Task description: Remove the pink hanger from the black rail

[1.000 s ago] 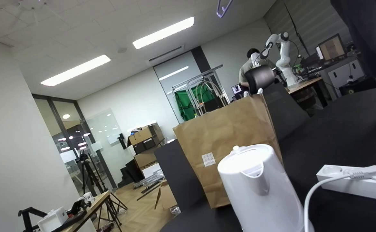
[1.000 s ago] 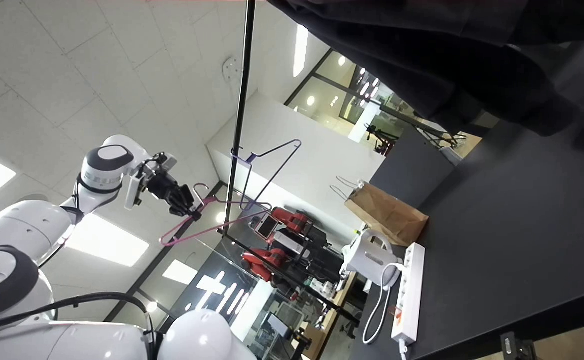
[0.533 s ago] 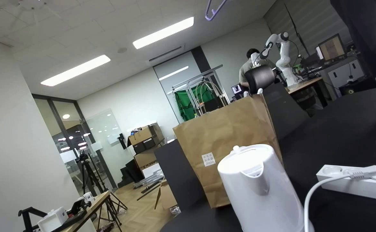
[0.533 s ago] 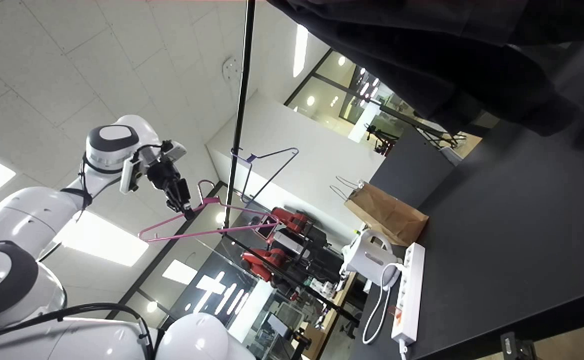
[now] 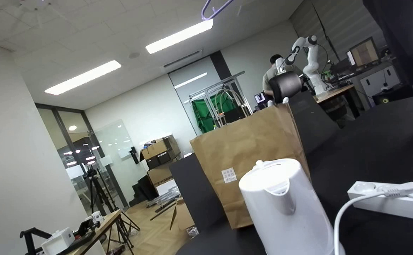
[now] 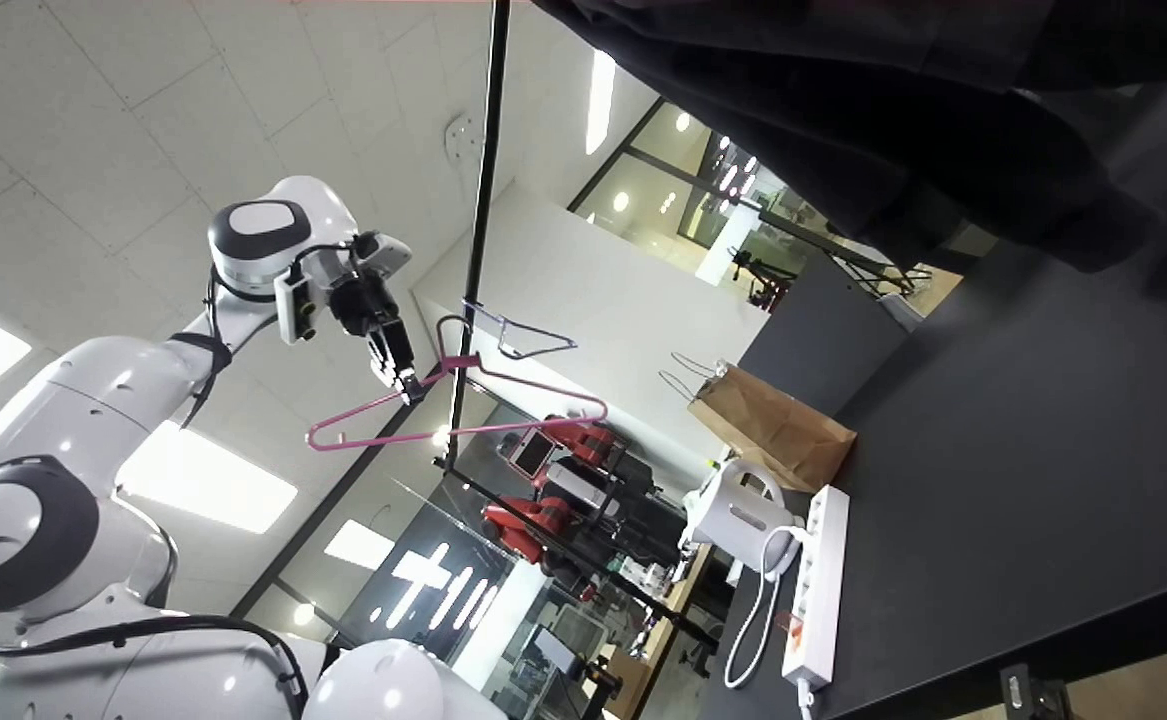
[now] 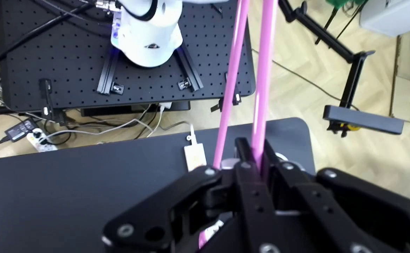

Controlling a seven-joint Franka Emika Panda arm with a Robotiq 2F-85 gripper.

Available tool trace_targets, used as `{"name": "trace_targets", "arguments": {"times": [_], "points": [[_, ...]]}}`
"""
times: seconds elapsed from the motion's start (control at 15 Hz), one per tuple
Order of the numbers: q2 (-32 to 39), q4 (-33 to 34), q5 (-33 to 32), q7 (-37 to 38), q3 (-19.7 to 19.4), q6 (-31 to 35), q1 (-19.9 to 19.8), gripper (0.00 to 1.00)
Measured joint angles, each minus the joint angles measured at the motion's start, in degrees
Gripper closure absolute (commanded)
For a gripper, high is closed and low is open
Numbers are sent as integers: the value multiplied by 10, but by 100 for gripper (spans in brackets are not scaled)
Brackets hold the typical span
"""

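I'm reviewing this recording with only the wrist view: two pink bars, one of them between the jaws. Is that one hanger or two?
Observer: A single hanger: in an exterior view the pink hanger is one triangular outline.
Operator: Is it free?
Observer: In an exterior view its outline overlaps the black rail; whether they touch, I can't tell.
Operator: Any other hangers?
Observer: Yes, a purple hanger, seen in both exterior views.

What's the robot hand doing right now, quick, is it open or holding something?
Hand: closed, holding the pink hanger by one thin bar.
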Motion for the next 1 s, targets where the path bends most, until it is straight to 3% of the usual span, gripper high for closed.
{"name": "trace_targets", "arguments": {"times": [0.73,0.8,1.0], "points": [[67,-52,-157,132,42,314,-12,98],[78,-56,-167,143,44,340,-12,92],[93,-58,-168,141,44,347,-12,92]]}}
